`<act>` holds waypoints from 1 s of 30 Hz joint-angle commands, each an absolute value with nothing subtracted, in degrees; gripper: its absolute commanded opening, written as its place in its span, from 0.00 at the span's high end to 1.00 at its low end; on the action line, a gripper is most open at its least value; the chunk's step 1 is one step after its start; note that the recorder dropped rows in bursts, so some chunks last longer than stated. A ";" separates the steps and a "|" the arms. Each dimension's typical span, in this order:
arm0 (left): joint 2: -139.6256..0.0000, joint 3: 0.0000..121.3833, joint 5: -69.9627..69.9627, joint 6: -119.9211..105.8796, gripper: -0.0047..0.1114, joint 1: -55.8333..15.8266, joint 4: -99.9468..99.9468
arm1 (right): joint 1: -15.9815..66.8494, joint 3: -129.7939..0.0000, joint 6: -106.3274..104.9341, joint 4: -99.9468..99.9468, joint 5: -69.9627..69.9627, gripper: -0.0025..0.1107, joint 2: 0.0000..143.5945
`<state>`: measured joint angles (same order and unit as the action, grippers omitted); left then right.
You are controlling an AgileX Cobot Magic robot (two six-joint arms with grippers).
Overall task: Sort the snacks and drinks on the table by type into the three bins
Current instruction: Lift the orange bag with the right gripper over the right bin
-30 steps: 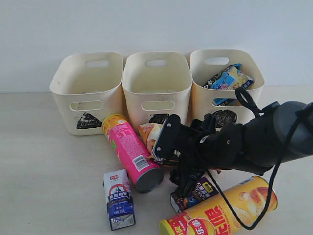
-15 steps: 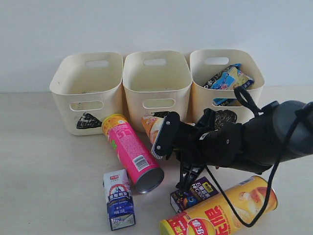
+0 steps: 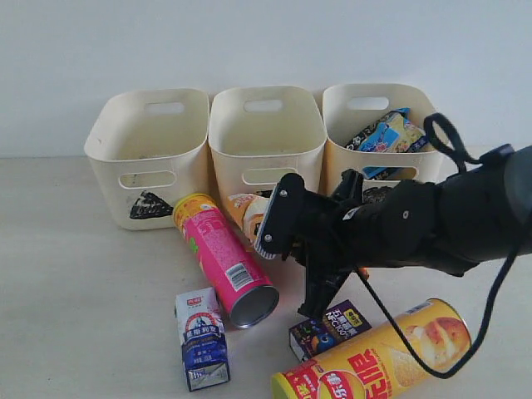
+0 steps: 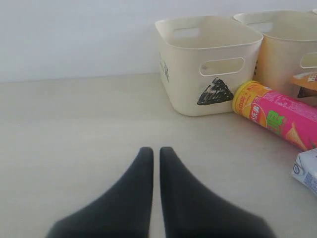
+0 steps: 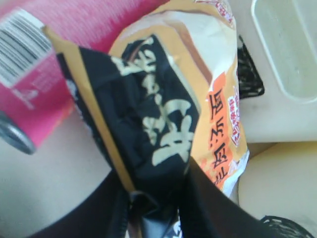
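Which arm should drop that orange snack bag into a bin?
Right. The right gripper is shut on the orange-black packet, close to the rightmost bin holding the blue-white packet. The left gripper is shut, empty, off by the triangle bin.

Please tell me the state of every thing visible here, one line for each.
Left end effector: shut, empty.
Right end effector: shut on the orange-black packet.
Pink tube: lying on its side.
Yellow tube: lying on its side.
Blue-white carton: lying down.
Purple carton: lying down.
Blue-white packet: inside the right bin.
Left bin: upright, nothing seen inside.
Middle bin: upright, nothing seen inside.
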<state>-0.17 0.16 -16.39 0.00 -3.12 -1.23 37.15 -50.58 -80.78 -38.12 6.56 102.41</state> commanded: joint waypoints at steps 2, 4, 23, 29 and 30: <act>0.00 0.00 -16.31 -0.42 0.92 -2.94 -0.92 | 37.25 -50.64 -81.73 -38.05 3.24 0.98 97.08; 0.00 0.00 -16.31 -0.42 0.92 -2.94 -0.92 | 37.25 -50.64 -81.73 -38.28 2.28 0.98 95.59; 0.00 0.00 -16.31 -0.42 0.92 -2.94 -0.92 | 37.15 -51.05 -81.72 -38.28 8.88 0.98 81.89; 0.00 0.00 -16.31 -0.42 0.92 -2.94 -0.92 | 34.61 -54.37 -81.87 -38.28 10.93 0.98 81.89; 0.00 0.00 -16.31 -0.42 0.92 -2.94 -0.92 | 33.49 -55.23 -81.30 -38.40 10.93 0.98 81.89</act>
<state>-0.17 0.16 -16.39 0.00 -3.12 -1.23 35.92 -53.09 -81.78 -38.12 8.54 82.63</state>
